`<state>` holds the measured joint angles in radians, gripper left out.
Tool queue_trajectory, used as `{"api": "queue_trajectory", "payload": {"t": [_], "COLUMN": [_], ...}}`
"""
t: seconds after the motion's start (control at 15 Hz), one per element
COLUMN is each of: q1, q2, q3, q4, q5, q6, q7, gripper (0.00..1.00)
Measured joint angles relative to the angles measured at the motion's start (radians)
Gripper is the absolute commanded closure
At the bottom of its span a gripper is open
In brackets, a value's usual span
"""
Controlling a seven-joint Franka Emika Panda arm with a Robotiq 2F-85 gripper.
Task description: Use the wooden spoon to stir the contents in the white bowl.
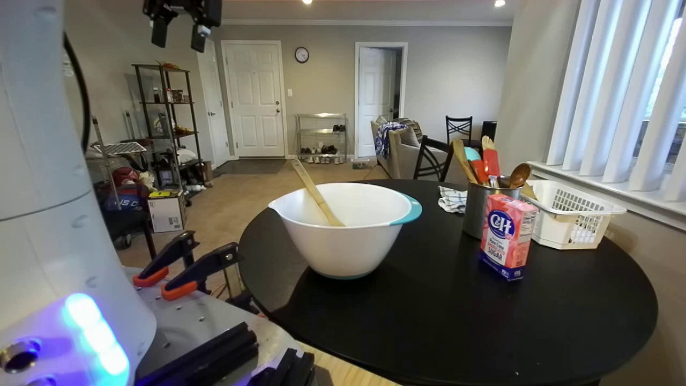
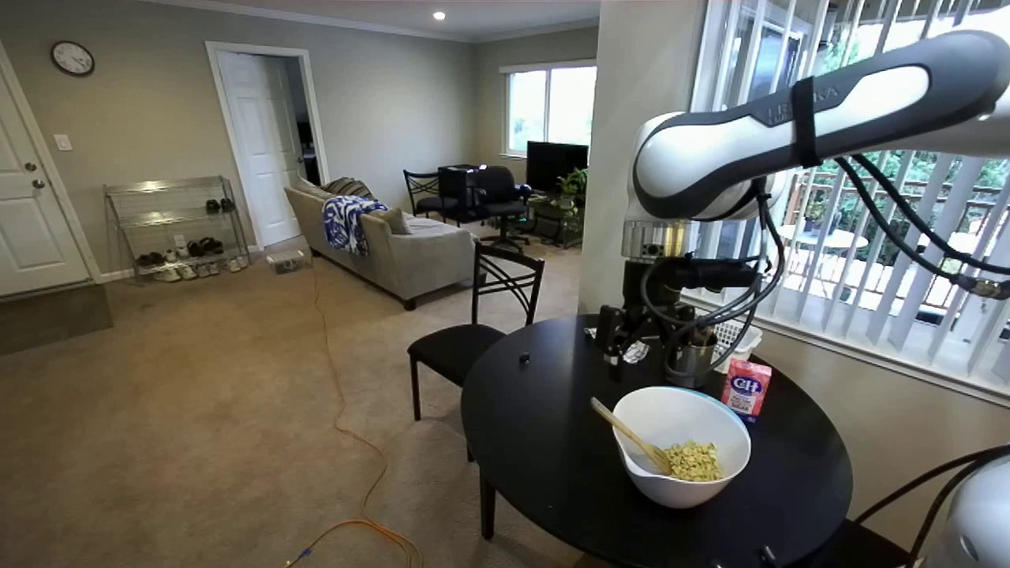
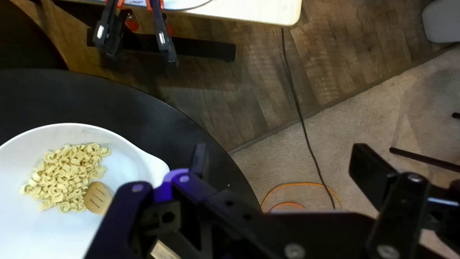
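The white bowl (image 1: 345, 252) stands upright on the round black table; it also shows in an exterior view (image 2: 682, 491) and in the wrist view (image 3: 39, 233). Pale pasta pieces (image 2: 696, 461) lie in it, also in the wrist view (image 3: 66, 178). The wooden spoon (image 1: 315, 194) leans in the bowl, handle up past the rim (image 2: 630, 427). In the wrist view its slotted head (image 3: 97, 198) touches the pasta; most of its handle is hidden behind a finger. My gripper (image 1: 179, 40) is open and empty, raised high above the table, apart from the spoon; its fingers frame floor and table edge in the wrist view (image 3: 282, 162).
On the black table (image 1: 429, 327) stand a pink sugar box (image 1: 508, 236), a metal utensil holder (image 1: 474, 214) with several utensils, and a white basket (image 1: 573, 220). A cloth (image 1: 453, 199) lies behind. Clamps (image 1: 206, 271) sit at the robot's base. A chair (image 2: 454, 351) stands by the table.
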<state>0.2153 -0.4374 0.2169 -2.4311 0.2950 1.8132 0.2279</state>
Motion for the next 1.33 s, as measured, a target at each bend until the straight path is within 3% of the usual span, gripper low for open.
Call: {"api": "queue_trajectory", "payload": {"t": [0.27, 0.47, 0.6, 0.93, 1.33], "q1": [-0.03, -0.046, -0.045, 0.023, 0.142], "q2": [0.172, 0.365, 0.482, 0.683, 0.863], "q3": [0.053, 0.076, 0.065, -0.043, -0.118], "q4": [0.029, 0.083, 0.13, 0.269, 0.444], "q5": [-0.066, -0.229, -0.372, -0.66, -0.697], "q6": [0.263, 0.457, 0.522, 0.505, 0.355], "q7": [0.12, 0.306, 0.468, 0.833, 1.039], "gripper": [0.0, 0.0, 0.0, 0.0, 0.0]}}
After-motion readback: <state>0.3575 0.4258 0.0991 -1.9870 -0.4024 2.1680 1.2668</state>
